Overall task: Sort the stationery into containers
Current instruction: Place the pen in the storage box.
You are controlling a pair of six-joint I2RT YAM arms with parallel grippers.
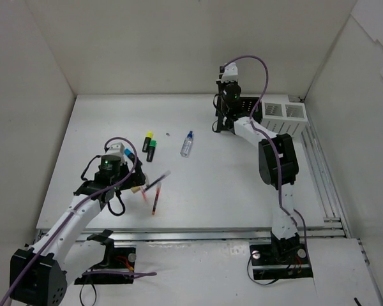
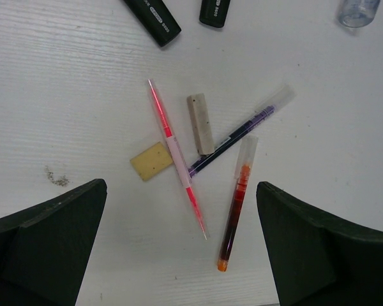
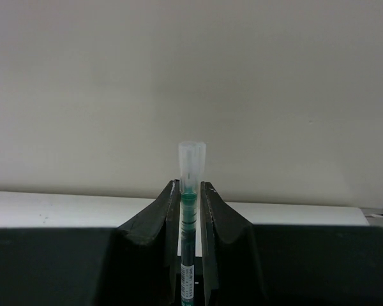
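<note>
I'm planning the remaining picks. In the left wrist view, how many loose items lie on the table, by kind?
Pens: 3 (red pen, purple pen, orange pen)
Erasers: 2 (tan eraser, white eraser)
Highlighters: 2 (left highlighter, right highlighter)
Bottle: 1
Total: 8
Not counted: green pen held by right gripper.

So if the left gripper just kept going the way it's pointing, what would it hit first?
Probably the thin pink-red pen, which lies centred under the open left gripper on the white table. Depth is hard to judge.
</note>
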